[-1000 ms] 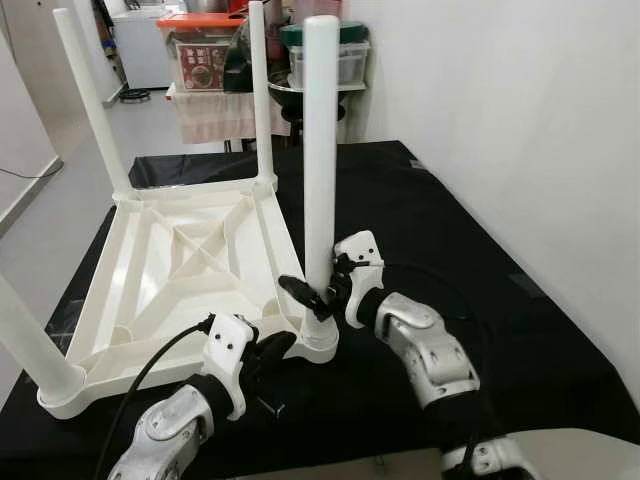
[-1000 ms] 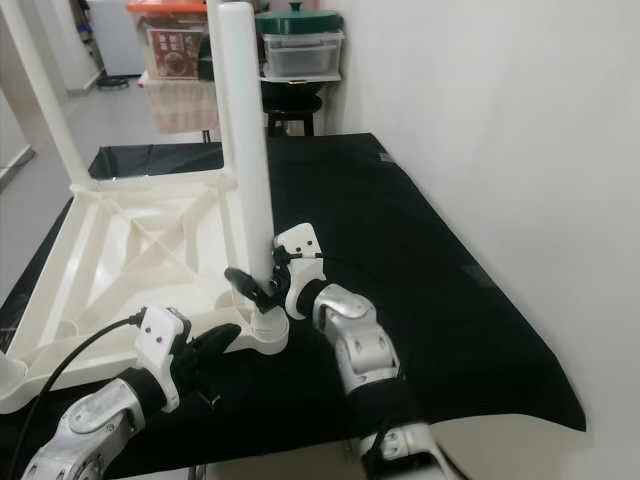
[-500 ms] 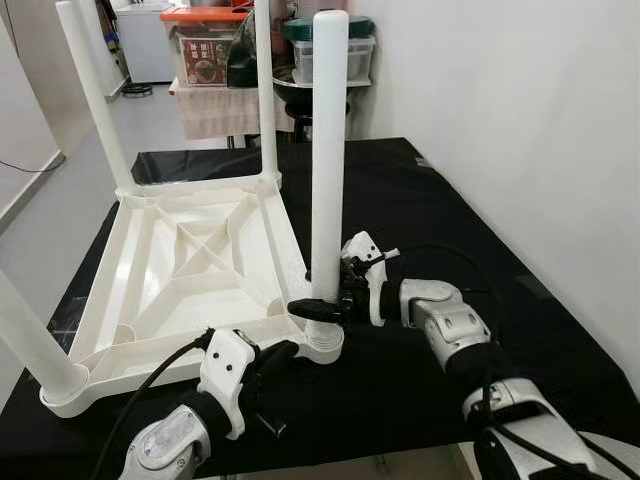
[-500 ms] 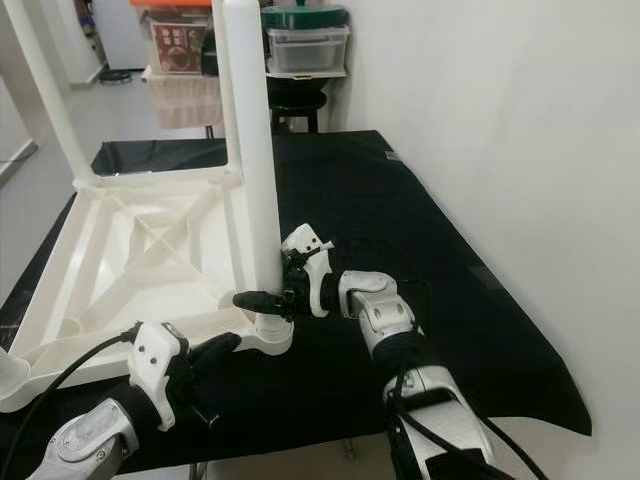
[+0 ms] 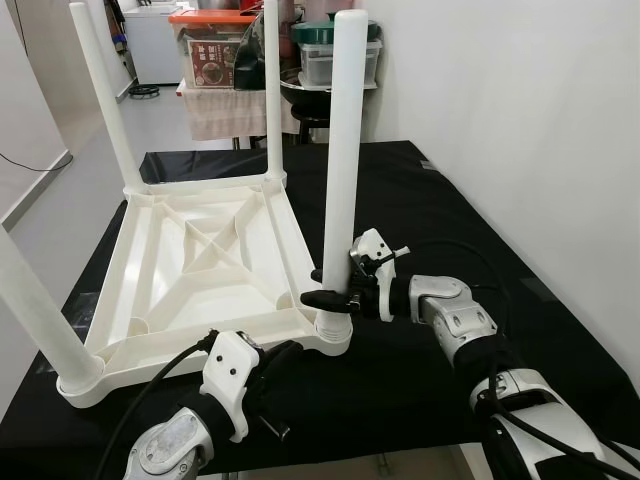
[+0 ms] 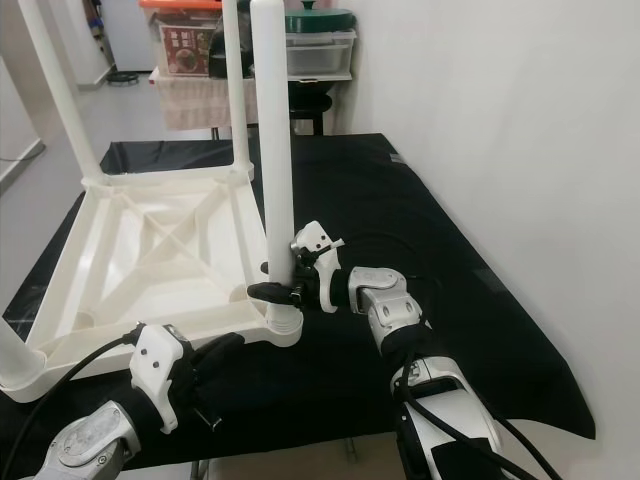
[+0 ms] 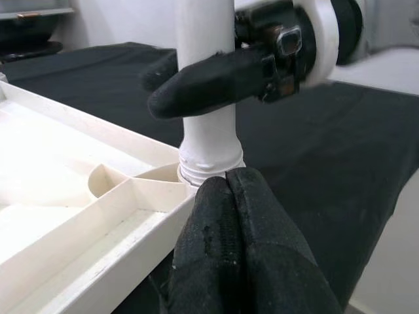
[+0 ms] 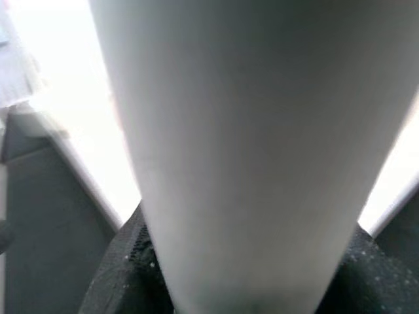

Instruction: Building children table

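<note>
**Seating the 4th leg – keep it plumb, brace the corner**

Nearest us, the left gripper (image 7: 229, 216) had its fingers pressed together w/ nothing between them, tips against the near corner of the table (image 5: 190, 260), just below the socket (image 7: 209, 167). We read that as a brace, so it should push low on the rim and not ride up onto the threads.

Just beyond, the right gripper (image 5: 335, 290) pinched the leg (image 5: 343, 150) low down, one finger each side, right above the socket. The leg stood upright in the near right corner, base already in the collar. Judging from this, the job was turning or pressing it home. We'd keep the grip low, the axis vertical, and twist in short bites w/o levering sideways, since a long leg tips easily and could cross-thread.

Farther off, the table lay upside down on the black cloth (image 5: 440, 200), w/ other legs (image 5: 100, 95) already standing, incl. the two far ones.
</note>
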Controlling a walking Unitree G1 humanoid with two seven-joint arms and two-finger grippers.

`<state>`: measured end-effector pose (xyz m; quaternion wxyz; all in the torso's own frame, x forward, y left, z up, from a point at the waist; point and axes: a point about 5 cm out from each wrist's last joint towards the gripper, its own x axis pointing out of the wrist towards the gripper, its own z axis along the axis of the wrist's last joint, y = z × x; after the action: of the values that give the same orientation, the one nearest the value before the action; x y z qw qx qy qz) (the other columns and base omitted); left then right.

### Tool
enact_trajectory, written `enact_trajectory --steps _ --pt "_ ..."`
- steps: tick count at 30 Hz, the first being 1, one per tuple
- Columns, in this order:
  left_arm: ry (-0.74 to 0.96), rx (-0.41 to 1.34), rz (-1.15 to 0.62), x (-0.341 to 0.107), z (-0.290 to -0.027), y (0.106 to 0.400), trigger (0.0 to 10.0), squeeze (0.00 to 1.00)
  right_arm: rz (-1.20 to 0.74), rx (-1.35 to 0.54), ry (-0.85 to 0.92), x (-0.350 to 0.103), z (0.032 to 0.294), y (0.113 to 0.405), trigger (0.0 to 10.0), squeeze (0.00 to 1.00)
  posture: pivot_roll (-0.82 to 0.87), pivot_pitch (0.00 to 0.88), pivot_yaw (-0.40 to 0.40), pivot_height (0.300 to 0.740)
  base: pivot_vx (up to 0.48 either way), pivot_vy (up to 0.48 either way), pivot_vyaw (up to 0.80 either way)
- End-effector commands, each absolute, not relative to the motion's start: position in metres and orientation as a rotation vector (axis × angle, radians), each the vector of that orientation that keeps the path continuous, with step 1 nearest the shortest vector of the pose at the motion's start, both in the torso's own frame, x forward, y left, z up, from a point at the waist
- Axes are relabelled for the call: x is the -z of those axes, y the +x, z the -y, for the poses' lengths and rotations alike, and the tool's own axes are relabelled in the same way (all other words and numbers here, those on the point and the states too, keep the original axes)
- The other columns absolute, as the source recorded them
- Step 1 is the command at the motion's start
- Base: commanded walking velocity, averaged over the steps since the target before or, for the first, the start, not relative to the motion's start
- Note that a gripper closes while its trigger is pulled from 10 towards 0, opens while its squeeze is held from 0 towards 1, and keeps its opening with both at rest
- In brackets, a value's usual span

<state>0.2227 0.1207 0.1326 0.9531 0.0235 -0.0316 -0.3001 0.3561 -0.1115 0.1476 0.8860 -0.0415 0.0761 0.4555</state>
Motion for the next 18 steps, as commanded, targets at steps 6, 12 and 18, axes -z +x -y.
enact_trajectory --steps 6,12,18 --pt "0.119 0.544 0.12 -0.139 -0.129 0.223 10.0 0.0 -0.162 -0.323 0.106 -0.14 0.104 0.325 0.0 0.0 -0.01 0.0 -0.02 0.74 0.0 0.0 0.0" --pt "0.084 0.533 0.129 -0.14 -0.131 0.223 10.0 0.0 -0.182 -0.425 0.088 -0.141 0.104 0.328 0.0 0.0 0.03 0.0 -0.053 0.74 0.0 0.0 0.0" --pt "-0.016 0.538 0.1 -0.136 -0.13 0.224 10.0 0.0 -0.105 -0.689 -0.006 -0.166 0.104 0.343 10.0 1.0 0.02 0.0 -0.042 0.74 0.0 0.0 0.0"
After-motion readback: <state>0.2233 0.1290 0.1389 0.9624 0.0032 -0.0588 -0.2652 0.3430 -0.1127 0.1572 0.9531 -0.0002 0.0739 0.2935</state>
